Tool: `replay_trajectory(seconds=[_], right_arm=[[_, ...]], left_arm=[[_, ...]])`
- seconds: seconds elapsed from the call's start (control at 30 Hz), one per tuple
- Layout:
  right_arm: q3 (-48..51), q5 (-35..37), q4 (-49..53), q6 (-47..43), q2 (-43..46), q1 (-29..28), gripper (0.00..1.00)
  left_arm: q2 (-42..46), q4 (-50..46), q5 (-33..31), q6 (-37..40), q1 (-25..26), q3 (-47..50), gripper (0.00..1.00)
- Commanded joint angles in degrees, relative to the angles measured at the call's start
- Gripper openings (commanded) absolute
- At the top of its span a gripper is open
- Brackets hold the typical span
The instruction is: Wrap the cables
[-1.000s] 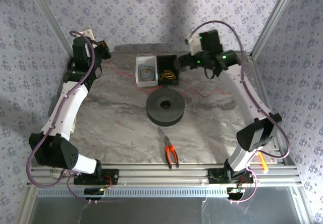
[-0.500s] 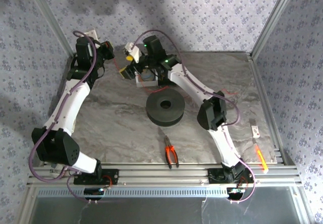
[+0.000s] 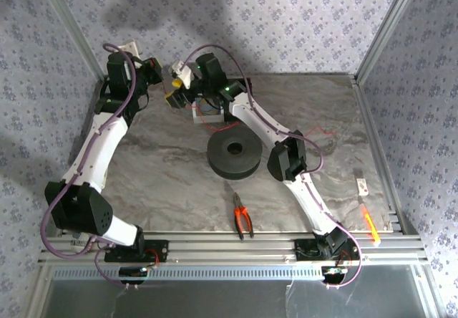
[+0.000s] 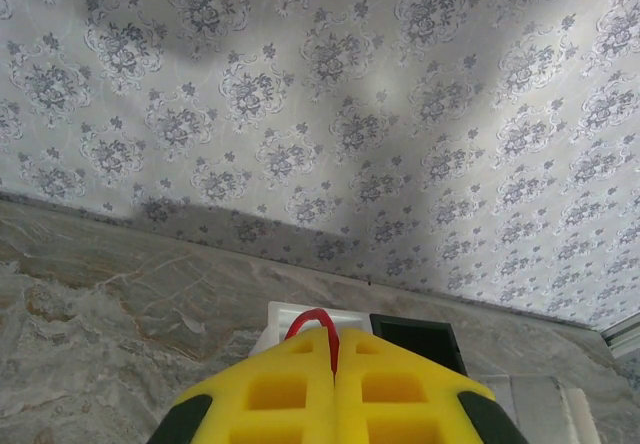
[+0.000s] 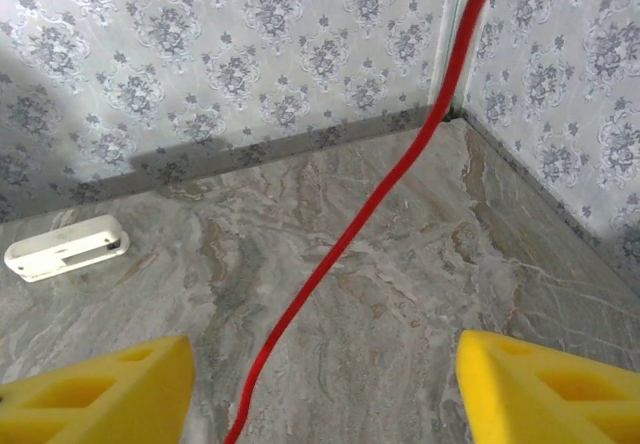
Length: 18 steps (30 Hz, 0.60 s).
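The left gripper [image 4: 335,356] is at the far left corner of the table [image 3: 157,167]. Its yellow fingers [image 4: 275,394] are pressed flat together, and a small loop of the red cable [image 4: 312,316] is nipped between their tips and stands up above them. Just past it, along the far edge, a white box [image 4: 292,314] sits touching a black box [image 4: 418,336]. The right arm stretches across the table to the same corner. The right gripper [image 5: 325,369] is spread wide, and the cable runs down between the two yellow fingers [image 5: 100,389], closer to one of them; whether it touches that one cannot be told. A small white block [image 5: 66,248] lies by the foot of the wall. A black spool [image 3: 235,153] lies flat at the middle of the table, and orange-handled pliers [image 3: 242,216] lie near the middle of the near edge.
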State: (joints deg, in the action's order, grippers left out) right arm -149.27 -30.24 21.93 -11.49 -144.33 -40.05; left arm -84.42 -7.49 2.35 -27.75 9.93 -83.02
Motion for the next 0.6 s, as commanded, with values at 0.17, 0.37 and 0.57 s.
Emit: replay_trajectory(seconds=[0.17,0.37,0.57], right_arm=[[-3.43,1.42,-1.59,0.85,-3.54,-1.05,0.58],[-3.66,5.42,-2.05,1.56,-4.2,-1.29,0.47],[-4.01,10.52,-2.23,1.26,-4.07,-1.02,0.27]], left_arm=[[2.99,2.12,1.23,-1.16,0.35,0.62,0.0],[3.86,1.8,1.19,-0.95,0.35,0.39,0.0],[6.19,0.51,0.14,-0.12,0.09,1.25,0.0]])
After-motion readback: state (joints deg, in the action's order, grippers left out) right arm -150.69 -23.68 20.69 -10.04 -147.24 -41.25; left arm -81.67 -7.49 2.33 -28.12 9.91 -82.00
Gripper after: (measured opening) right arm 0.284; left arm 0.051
